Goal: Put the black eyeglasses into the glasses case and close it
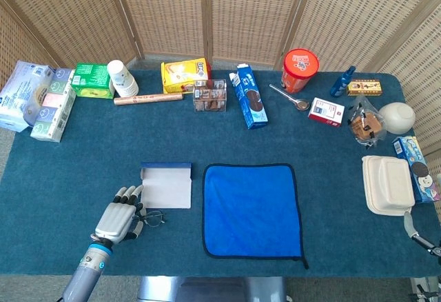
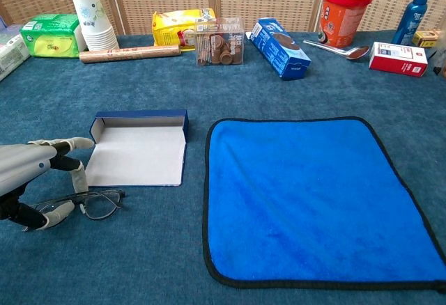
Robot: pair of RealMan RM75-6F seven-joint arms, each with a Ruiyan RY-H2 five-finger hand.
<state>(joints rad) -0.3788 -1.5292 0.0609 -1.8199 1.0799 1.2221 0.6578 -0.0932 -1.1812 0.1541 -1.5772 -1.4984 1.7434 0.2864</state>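
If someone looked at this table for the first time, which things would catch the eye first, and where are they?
The bright blue cloth lies flat at the near middle of the table. Left of it sits the open glasses case, its pale inside showing. Nearer the front edge, the left hand is over the black eyeglasses, its fingers spread above one end of the frame; a row of colourful snack boxes lines the far edge.

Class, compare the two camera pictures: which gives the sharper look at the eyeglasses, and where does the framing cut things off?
Chest view: close and sharp, the eyeglasses show thin rims clearly, but the left hand is cropped by the left edge. Head view: even daylight, soft shadows; the eyeglasses are small and faint beside the glasses case, and only a sliver of the right hand shows at the right edge.
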